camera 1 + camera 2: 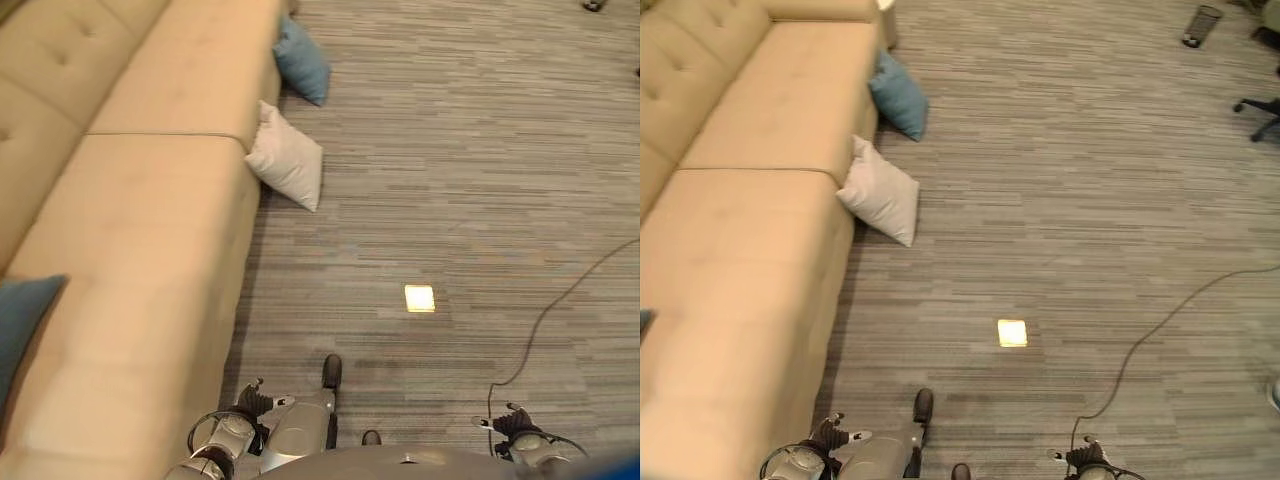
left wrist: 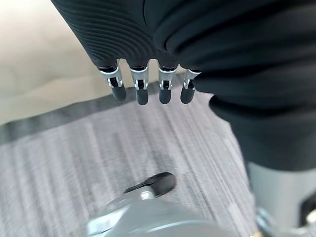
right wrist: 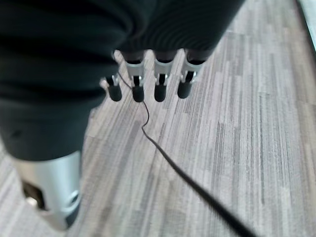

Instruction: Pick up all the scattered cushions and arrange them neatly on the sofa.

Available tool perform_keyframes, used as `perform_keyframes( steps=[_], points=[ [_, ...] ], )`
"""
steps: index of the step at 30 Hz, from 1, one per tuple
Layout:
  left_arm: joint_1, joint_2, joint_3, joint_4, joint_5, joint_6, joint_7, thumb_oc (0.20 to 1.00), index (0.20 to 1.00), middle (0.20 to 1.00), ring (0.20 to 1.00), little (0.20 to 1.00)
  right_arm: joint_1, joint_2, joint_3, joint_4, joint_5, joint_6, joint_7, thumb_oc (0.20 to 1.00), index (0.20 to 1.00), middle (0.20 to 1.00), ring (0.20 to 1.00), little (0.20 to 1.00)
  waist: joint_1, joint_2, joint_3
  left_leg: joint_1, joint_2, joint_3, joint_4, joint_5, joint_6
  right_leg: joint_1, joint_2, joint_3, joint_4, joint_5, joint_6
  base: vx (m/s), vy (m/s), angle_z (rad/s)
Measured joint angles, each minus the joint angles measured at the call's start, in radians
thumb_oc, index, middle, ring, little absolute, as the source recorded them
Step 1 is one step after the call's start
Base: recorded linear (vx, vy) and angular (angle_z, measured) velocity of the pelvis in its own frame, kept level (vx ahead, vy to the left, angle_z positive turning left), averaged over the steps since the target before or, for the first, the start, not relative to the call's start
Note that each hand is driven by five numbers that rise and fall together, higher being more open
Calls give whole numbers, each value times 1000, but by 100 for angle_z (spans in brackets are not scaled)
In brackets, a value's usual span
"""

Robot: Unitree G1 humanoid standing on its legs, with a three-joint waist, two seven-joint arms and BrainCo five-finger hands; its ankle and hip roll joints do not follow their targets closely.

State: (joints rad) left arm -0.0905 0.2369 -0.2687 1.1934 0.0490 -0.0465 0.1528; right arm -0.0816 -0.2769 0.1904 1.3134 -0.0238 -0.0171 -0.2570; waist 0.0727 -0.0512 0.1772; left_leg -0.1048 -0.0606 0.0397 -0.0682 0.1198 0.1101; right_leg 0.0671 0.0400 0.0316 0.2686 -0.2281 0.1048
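Between pickups: both robot hands [image 2: 143,84] [image 3: 148,81] relaxed, empty. Next, stepping to white cushion [image 1: 287,158] leaning against sofa [image 1: 150,200] front, then blue cushion [image 1: 301,60] beyond.

The left robot hand [image 2: 148,84] hangs low at the robot's side, palm empty, its dark-tipped fingers [image 2: 141,93] in a straight, relaxed row pointing downward. The right robot hand [image 3: 153,81] hangs the same way at the other side, fingers [image 3: 159,91] straight and loose, holding nothing, both wrists under ribbed covers.
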Motion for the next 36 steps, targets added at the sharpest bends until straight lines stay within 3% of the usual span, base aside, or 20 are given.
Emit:
perform_keyframes(
  steps=[1,3,4,6,7,10,11,12,13,15,16,18,20,24,27,30,31,32,34,36],
  points=[
    [-4,9,-8,-7,0,0,0,1000,1000,1000,1000,1000,2,-1,0,-20,0,0,0,1000,1000,1000,1000,1000,-4,-1,-4,22,-11,15,2,-18,-3,-108,-27,-38,253,-30,52,135,78,-22],
    [-20,14,-16,-43,-1,-7,5,1000,1000,1000,1000,1000,2,-7,-1,-36,0,3,4,1000,1000,1000,1000,1000,0,9,-1,51,-29,10,14,-65,21,-252,-100,-92,447,-32,88,294,80,-17],
    [-41,12,-35,-41,-1,-1,6,1000,1000,1000,1000,1000,-11,-15,-5,-77,-1,-1,5,1000,1000,1000,1000,1000,-16,43,15,77,-37,9,15,-80,37,-358,-207,-201,534,-20,90,405,-5,-22],
    [-46,11,-36,-39,-1,-1,7,1000,1000,1000,1000,1000,-17,-12,-5,-85,0,0,7,1000,1000,1000,1000,1000,-21,60,22,103,-38,9,12,-98,20,-375,-250,-264,447,-18,81,386,-114,-7],
    [-39,14,-33,-27,0,-1,7,1000,1000,1000,1000,1000,-23,-10,-1,-97,-1,0,9,1000,1000,1000,1000,1000,-27,78,19,170,-47,13,2,-152,-10,-393,-301,-376,107,75,46,281,-129,-9],
    [-23,15,-26,-20,0,0,7,1000,1000,1000,1000,1000,-20,-16,-14,-102,-1,0,7,1000,1000,1000,1000,1000,-42,59,13,220,-59,-1,3,-197,-29,-440,-259,-366,-98,235,48,417,-199,18],
    [-16,11,-24,-11,1,-4,7,1000,1000,1000,1000,1000,-18,-15,-22,-92,-1,2,7,1000,1000,1000,1000,1000,-55,57,10,234,-56,-28,5,-231,-48,-433,-221,-309,-120,255,54,444,-237,84],
    [0,5,-25,18,2,-3,6,1000,1000,1000,1000,1000,5,-9,-22,-79,-1,3,7,1000,1000,1000,1000,1000,-73,38,-2,272,-57,-49,19,-251,-47,-390,-181,-269,-168,289,16,399,-428,91],
    [29,-18,-25,19,2,-4,6,1000,1000,1000,1000,1000,22,-23,-29,-52,0,5,7,1000,1000,1000,1000,1000,-72,56,-13,306,-23,-52,63,-270,-77,-323,-150,-272,-179,343,-91,437,-515,97],
    [23,-22,-6,16,5,-6,2,1000,1000,1000,1000,1000,15,-5,-67,-29,2,1,6,1000,1000,1000,1000,1000,-61,22,-20,105,-17,-15,521,-268,-119,-242,-143,-295,-217,300,-161,224,-345,67],
    [8,-11,-6,12,2,-12,8,1000,1000,1000,1000,1000,14,-10,-68,-19,4,0,3,1000,1000,1000,1000,1000,-38,11,-16,-32,19,23,797,-212,-145,-198,-130,-295,-258,314,-170,207,-275,-2],
    [31,-11,13,11,-4,-6,7,1000,1000,1000,1000,1000,-1,-24,-59,-54,4,-16,-10,1000,1000,1000,1000,1000,-20,17,-20,-132,64,-5,871,-226,-148,-155,-80,-277,-267,258,-227,205,-214,-31],
    [6,-12,1,6,-9,-7,7,1000,1000,1000,1000,1000,-5,-23,-56,-51,6,-18,-17,1000,1000,1000,1000,1000,-9,14,-10,-236,113,9,914,-221,-140,-135,-60,-293,-278,239,-244,203,-77,6],
    [-21,10,-9,-23,0,-6,6,1000,1000,1000,1000,1000,-13,-12,-16,-59,29,-13,-24,1000,1000,1000,1000,1000,-15,-21,23,-222,67,10,368,-190,-152,-18,-46,-300,-362,224,-215,272,-43,3],
    [-28,-5,-12,-23,5,-5,5,1000,1000,1000,1000,1000,-32,-18,1,-22,32,-9,-23,1000,1000,1000,1000,1000,-22,6,47,-184,18,3,18,-51,-166,33,-30,-293,-361,174,-150,282,-5,-4],
    [35,-11,3,-19,3,-6,6,1000,1000,1000,1000,1000,-13,-17,2,-11,29,-11,-22,1000,1000,1000,1000,1000,4,29,24,-79,15,3,32,10,-108,168,-19,-214,-360,80,-126,489,95,-78],
    [46,4,4,-2,4,-3,5,1000,1000,1000,1000,1000,11,-4,1,2,26,-11,-20,1000,1000,1000,1000,1000,2,-13,-22,-50,-29,28,48,8,-58,170,-74,-208,-291,31,-75,282,141,-76],
    [42,5,0,-2,4,-3,5,1000,1000,1000,1000,1000,11,-4,0,2,20,-11,-19,1000,1000,1000,1000,1000,5,-3,-27,-27,-25,30,28,17,-29,120,-83,-212,-175,2,-46,189,118,-44],
    [14,12,-3,9,3,1,2,1000,1000,1000,1000,1000,20,-3,-1,-1,1,-7,-11,1000,1000,1000,1000,1000,1,9,-25,46,-40,30,10,-29,20,-72,-150,-212,324,-28,74,240,149,-19],
    [-17,9,-7,9,3,-1,2,1000,1000,1000,1000,1000,18,-8,2,-3,0,-2,-9,1000,1000,1000,1000,1000,-10,36,-10,92,-56,10,21,-73,56,-277,-197,-196,681,-16,118,307,18,27]
  ],
)
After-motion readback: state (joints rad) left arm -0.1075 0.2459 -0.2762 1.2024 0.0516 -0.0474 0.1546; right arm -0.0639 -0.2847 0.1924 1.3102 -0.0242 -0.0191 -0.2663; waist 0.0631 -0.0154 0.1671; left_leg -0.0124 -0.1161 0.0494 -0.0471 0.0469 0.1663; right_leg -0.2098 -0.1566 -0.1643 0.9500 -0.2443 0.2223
